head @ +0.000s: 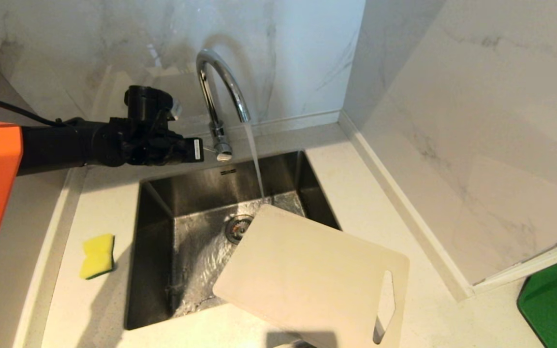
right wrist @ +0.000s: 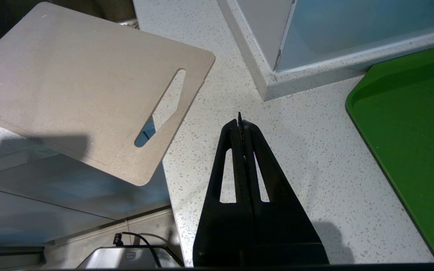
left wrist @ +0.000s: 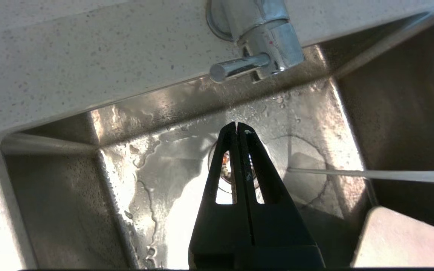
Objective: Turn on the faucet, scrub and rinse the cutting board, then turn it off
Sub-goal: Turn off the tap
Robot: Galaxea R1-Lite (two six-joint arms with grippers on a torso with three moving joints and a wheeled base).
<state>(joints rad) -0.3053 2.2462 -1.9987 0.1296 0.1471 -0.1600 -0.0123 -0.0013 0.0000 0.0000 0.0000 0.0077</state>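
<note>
1. Setting: pale speckled counter in a marble-walled corner, with a steel sink set into it.
2. Faucet: chrome gooseneck at the sink's 12 o'clock edge, running; the stream falls into the basin just beyond the board's far corner.
3. Left gripper: fingers pressed together, empty, at 9 o'clock of the faucet base, tips close beside the side lever, apart from it.
4. Cutting board: off-white, tilted over the sink's 4 o'clock corner, slot handle at its near right end; well apart from the left gripper.
5. Right gripper: closed, empty, above the counter, between cutting board and green board.
6. Sponge: yellow and green, on the counter at 9 o'clock of the sink.
</note>
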